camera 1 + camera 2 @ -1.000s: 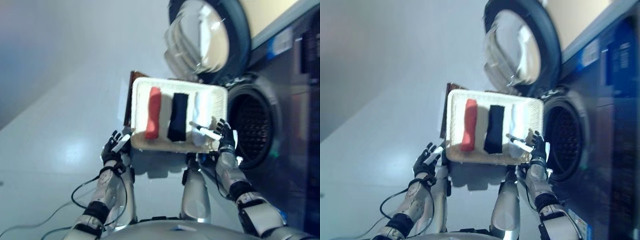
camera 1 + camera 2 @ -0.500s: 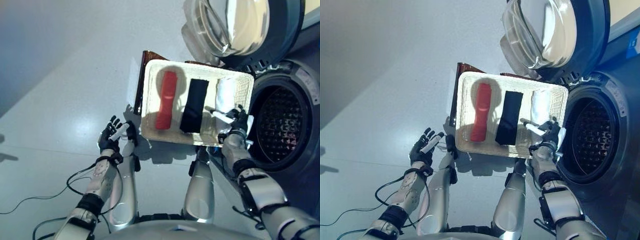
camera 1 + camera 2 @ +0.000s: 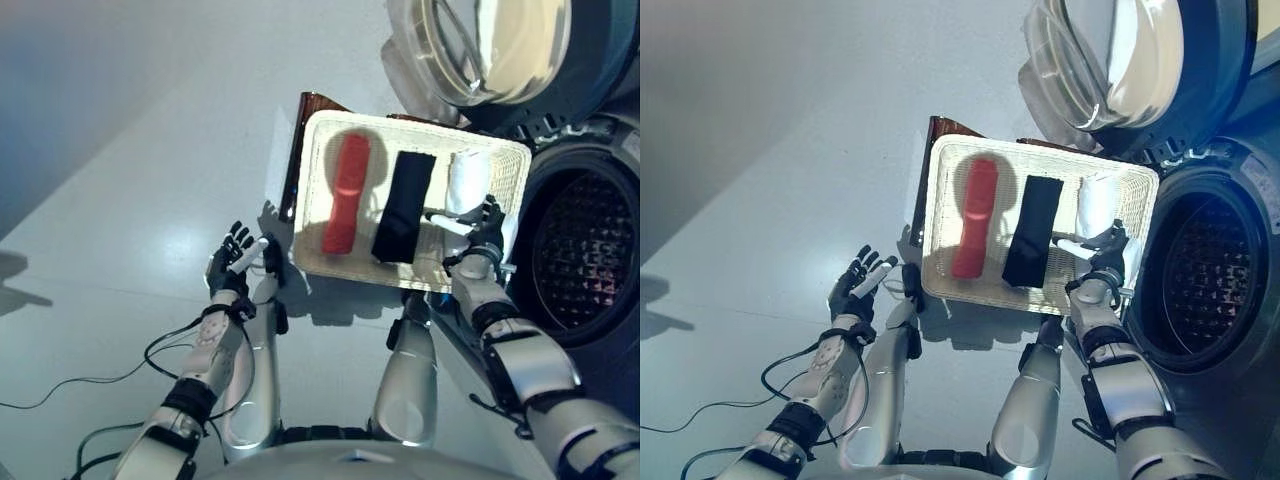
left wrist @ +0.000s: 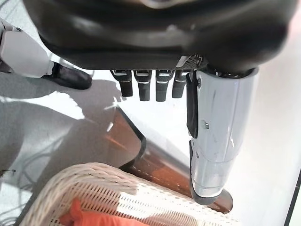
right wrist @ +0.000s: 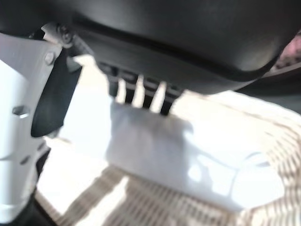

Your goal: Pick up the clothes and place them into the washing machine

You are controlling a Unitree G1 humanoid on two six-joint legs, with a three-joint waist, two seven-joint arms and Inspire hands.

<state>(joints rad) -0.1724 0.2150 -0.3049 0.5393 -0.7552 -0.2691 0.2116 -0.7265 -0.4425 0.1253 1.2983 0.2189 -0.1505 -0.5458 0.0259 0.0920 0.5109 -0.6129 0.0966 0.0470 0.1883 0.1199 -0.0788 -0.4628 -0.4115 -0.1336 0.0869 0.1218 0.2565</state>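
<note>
Three folded clothes lie side by side in the white wicker basket [image 3: 940, 225]: red cloth [image 3: 975, 218], black cloth [image 3: 1032, 230], white cloth [image 3: 1097, 203] nearest the washing machine drum [image 3: 1200, 270]. They look light and floppy, so I'd pinch the white one mid-fold. My right hand [image 3: 1102, 252] hovers over it, fingers relaxed. My left hand [image 3: 856, 288] idles beside the basket, fingers straight.

white basket [image 3: 312, 190], red cloth [image 3: 347, 194], black cloth [image 3: 404, 207], open washer [image 3: 585, 250]
</note>
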